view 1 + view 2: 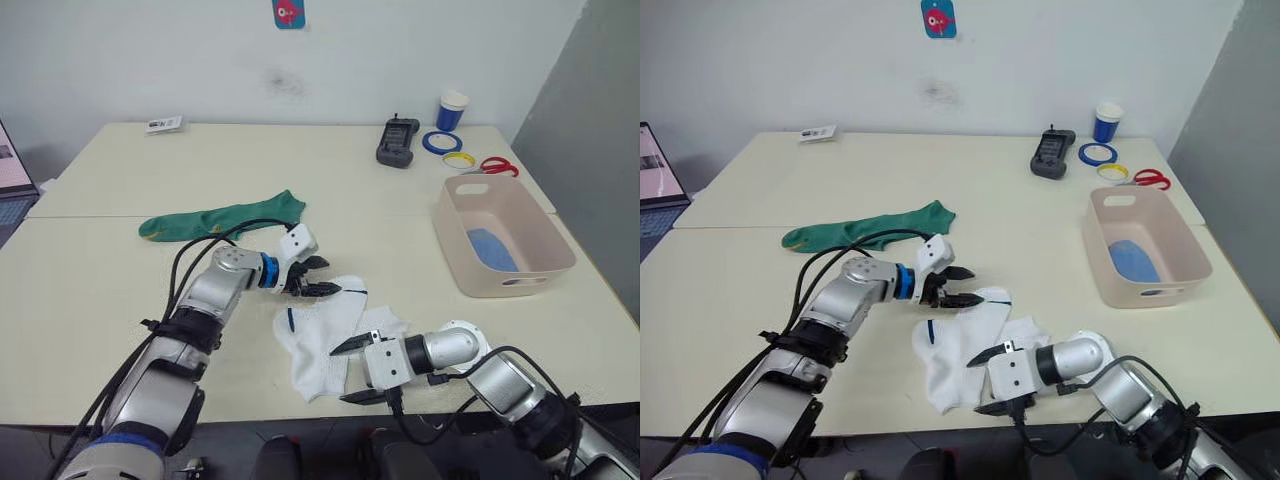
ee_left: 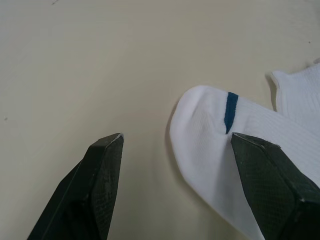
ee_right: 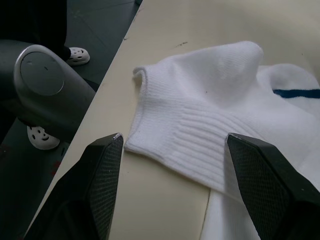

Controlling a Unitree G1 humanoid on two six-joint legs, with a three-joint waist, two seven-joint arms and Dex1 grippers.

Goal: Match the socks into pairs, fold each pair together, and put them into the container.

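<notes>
The right gripper [image 1: 348, 372] sits closest in the head camera views, low at the front edge of the pale cream counter [image 1: 120, 300], its two black fingers spread apart and empty, pointing at the heap of soft white fabric ankle socks [image 1: 325, 335]. The white socks lie overlapping near the front edge, one showing a dark blue stripe. The left gripper [image 1: 318, 277] hangs just over the far end of that heap, fingers parted and holding nothing. Beyond it a dark green fabric sock [image 1: 220, 217] lies stretched flat on the counter, well apart from the white ones. On the robot's right stands the pale pink rectangular plastic container [image 1: 455, 250] with rounded corners and slot handles; light blue sock fabric [image 1: 492, 250] lies on its floor. Behind it sit red-handled scissors [image 1: 495, 166], blue and yellow tape rings [image 1: 450, 150], a blue-and-white paper cup [image 1: 452, 110] and a dark handheld device [image 1: 397, 142].

In the left wrist view, the left gripper's fingers [image 2: 100, 185] stand wide apart over bare counter, with a white sock's rounded, blue-striped end between them, nearer one finger.

In the right wrist view, the right gripper's fingers [image 3: 102, 175] are spread on either side of a white sock's ribbed cuff, which lies at the counter's edge.
</notes>
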